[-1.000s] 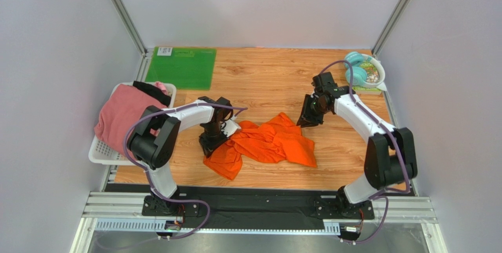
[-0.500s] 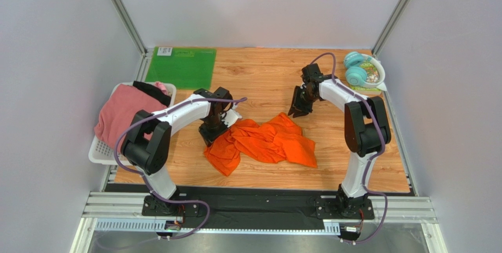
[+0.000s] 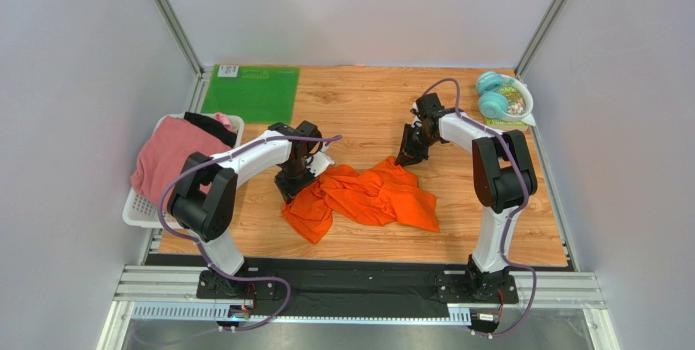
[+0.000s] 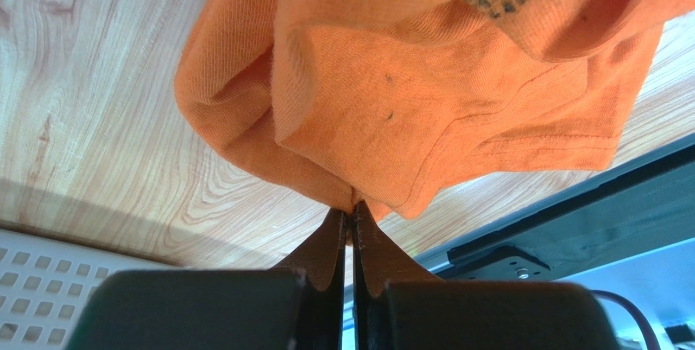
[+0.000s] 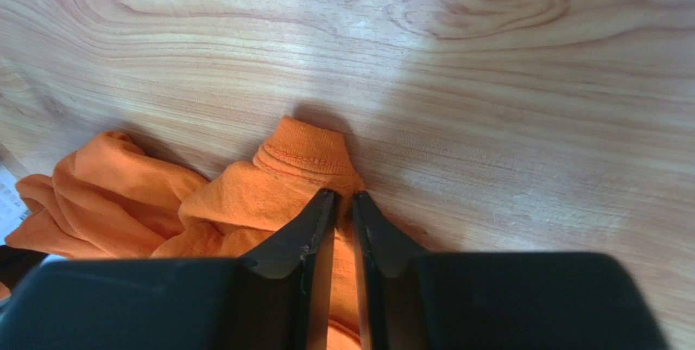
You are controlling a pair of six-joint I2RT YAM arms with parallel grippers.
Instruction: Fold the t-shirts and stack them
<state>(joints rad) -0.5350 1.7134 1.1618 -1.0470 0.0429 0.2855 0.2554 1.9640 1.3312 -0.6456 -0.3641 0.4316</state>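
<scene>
Top external view gives us the orange t-shirt (image 3: 371, 197) lying crumpled on the wooden surface (image 3: 359, 106), between the two arms. We see the left end effector (image 3: 292, 185) at the shirt's left edge. The left wrist view shows its jaws pressed fully together on a folded hem of the orange cloth, which bunches in thick folds just beyond the tips. We can make out dark printed lettering on the inside of one fold there, too blurred for us to read.

The right end effector (image 5: 343, 197) sits at the shirt's far tip. In the right wrist view its fingers (image 5: 306, 232) stand only a narrow gap apart, either side of a ribbed orange hem that lies on the wood. Orange cloth shows in the gap, but we cannot tell whether the jaws actually pinch it.

Well apart from the orange shirt, on its left, we see the pink t-shirt (image 3: 167, 155) draped over a white basket (image 3: 139, 207), with the black t-shirt (image 3: 208, 124) just behind it in the same basket. Beyond the orange shirt, to the far left, a green mat (image 3: 253, 94) lies flat
</scene>
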